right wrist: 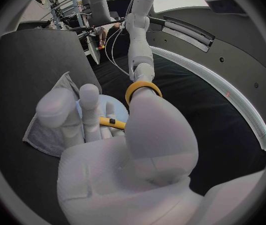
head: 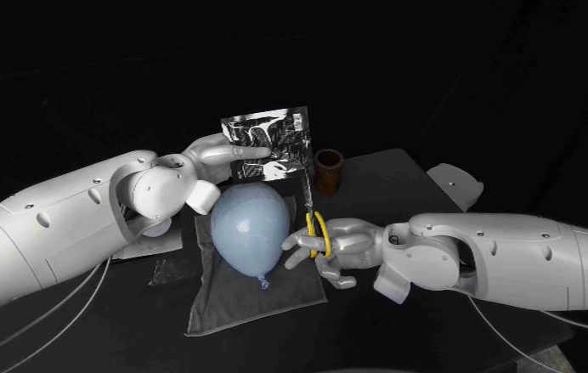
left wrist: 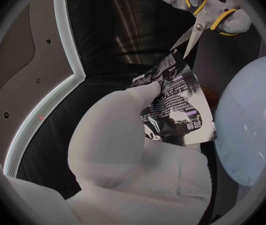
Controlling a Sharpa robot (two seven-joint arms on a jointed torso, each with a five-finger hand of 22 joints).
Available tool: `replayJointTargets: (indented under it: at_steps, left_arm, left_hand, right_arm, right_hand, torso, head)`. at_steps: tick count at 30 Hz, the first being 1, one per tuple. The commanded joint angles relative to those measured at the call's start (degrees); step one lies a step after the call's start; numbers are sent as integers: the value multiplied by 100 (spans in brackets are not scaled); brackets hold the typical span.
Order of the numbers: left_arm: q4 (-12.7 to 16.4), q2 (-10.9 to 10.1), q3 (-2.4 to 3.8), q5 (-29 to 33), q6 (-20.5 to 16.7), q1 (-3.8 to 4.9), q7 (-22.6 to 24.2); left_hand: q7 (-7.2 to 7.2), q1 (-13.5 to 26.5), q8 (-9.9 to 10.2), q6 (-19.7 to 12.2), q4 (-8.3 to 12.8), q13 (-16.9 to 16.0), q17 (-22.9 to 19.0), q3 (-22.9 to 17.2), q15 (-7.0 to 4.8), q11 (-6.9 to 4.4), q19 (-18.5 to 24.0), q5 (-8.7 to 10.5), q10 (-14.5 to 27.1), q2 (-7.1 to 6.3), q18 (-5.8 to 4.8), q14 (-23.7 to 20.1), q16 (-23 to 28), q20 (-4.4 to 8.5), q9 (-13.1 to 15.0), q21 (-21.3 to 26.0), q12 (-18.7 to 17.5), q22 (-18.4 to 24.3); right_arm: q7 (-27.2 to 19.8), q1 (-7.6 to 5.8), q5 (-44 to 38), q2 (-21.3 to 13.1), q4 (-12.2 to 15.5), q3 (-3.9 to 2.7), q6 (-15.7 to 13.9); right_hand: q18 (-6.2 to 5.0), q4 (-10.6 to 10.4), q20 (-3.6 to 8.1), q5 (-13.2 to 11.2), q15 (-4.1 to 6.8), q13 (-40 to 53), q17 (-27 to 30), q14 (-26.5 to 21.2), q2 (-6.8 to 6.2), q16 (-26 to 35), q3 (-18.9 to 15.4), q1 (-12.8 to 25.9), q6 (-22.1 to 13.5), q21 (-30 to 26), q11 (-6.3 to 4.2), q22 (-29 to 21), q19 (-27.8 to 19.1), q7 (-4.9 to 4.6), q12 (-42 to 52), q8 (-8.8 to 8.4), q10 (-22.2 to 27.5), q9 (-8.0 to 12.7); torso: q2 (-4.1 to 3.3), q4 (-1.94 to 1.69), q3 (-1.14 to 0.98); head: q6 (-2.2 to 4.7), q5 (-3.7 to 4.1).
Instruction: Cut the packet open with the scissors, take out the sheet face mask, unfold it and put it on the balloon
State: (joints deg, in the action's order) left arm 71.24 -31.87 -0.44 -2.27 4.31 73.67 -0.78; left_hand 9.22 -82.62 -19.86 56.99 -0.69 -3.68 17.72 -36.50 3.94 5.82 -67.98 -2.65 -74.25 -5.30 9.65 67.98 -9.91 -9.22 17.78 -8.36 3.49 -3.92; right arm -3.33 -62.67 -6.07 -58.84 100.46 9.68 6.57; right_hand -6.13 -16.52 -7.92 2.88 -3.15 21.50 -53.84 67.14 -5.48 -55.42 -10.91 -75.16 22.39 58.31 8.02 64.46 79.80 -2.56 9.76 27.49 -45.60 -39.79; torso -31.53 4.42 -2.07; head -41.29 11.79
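Head view: left hand [head: 221, 152] pinches the silver packet [head: 263, 144] by its side edge, holding it upright above the desk [head: 392, 186]. Right hand [head: 333, 244] grips the yellow-handled scissors [head: 309, 196], blades slightly apart and pointing to 12 o'clock at the packet's opposite edge. The pale blue balloon [head: 249, 228] lies on a grey cloth [head: 245, 301] at 6 o'clock from the packet. A brown cylinder [head: 329, 172] stands at 1 o'clock from the balloon.

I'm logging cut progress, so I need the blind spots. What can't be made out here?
- Sheet mask: head view, hidden by the crinkled silver foil packet's opaque wall.
- Whether the yellow-handled steel scissors have cut in: head view, blades too thin.
- Scissor blades: right wrist view, hidden behind the right robot hand.
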Motion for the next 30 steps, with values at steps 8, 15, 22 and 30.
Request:
replayJointTargets:
  at_steps: [8,15,22,30]
  left_arm:
    - [72,-50,7,-29,524,12,-63]
    - [49,-76,6,-32,575,12,-83]
    - [59,-85,4,-89,570,12,-122]
    - [52,-87,3,-120,521,12,-153]
  left_hand:
    - [45,14,-40,10,26,-9,8,-22,-30,4,-23,-18,-35,48,92,11,30,-3,595,-13,23,1]
    - [45,14,-40,10,26,-9,8,-22,-30,4,-23,-18,-35,48,92,11,30,-3,595,-13,23,1]
    - [44,17,-42,9,34,-9,12,-24,-32,4,-25,-18,-36,47,93,14,31,-1,603,-14,24,1]
    - [44,17,-42,9,34,-9,12,-24,-32,4,-25,-18,-36,47,93,14,31,-1,603,-14,24,1]
  right_arm:
    - [-70,-35,41,-43,-4,-18,127]
    - [-90,-40,73,-59,2,-26,143]
    - [-107,-42,70,-59,24,-42,134]
    - [-129,-84,8,-85,85,-76,105]
  right_hand:
    - [-59,4,-5,-3,42,-42,36,11,93,-38,-67,-9,-516,28,-32,3,35,-551,39,59,-84,23]
    - [-56,14,-1,-3,44,-78,64,7,138,-61,-84,-43,-476,43,-35,6,39,-521,61,101,-96,46]
    - [-55,18,1,-4,46,-117,91,3,181,-86,-112,-67,-425,52,-38,4,40,-504,83,144,-105,74]
    - [-57,23,2,-4,47,-146,116,-7,208,-100,-137,-85,-383,43,-40,-10,35,-497,100,172,-113,98]
  torso:
    - [-1,-7,1]
    - [1,-1,1]
    - [-1,0,2]
    - [0,-3,-1]
  head:
    - [0,22]
    - [5,20]
    - [-3,21]
    - [15,36]
